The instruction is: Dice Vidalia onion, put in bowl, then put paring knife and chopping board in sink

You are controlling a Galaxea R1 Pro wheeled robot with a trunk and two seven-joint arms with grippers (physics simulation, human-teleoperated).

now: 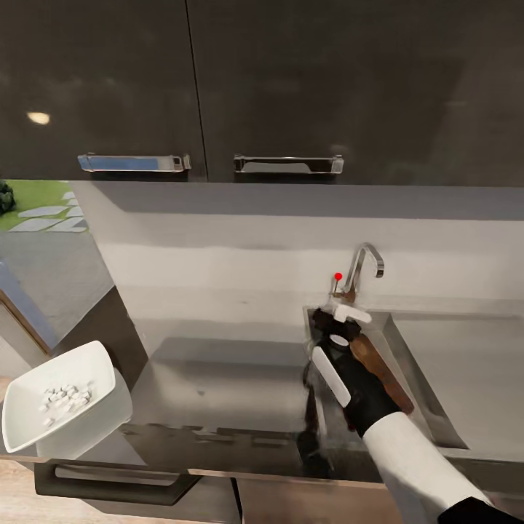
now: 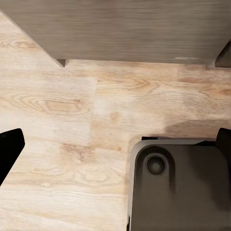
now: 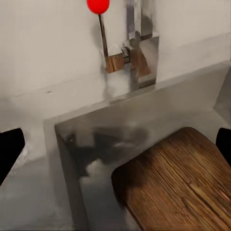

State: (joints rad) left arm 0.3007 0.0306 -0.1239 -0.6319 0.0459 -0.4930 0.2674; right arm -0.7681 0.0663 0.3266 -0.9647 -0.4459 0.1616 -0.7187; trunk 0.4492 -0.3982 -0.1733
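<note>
Here the right tool (image 1: 342,325), spread, hovers over the chopping board (image 3: 180,185) leaning inside the sink (image 1: 415,364).

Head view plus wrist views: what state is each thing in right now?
Chopping board: in the sink, leaning on its wall.
Sink: holds the board.
Bowl: on the countertop, holding diced onion.
Right gripper: over the sink, open.
Tap: no water visible.

Countertop (image 1: 218,378): sink (image 1: 429,407) set into its right part, tap (image 1: 362,266) behind the sink at the wall. Chopping board (image 1: 378,371) in the sink, tilted. Bowl (image 1: 54,400) at the far left edge, diced pieces (image 1: 64,399) in it. Wall cabinets (image 1: 262,87) above.
</note>
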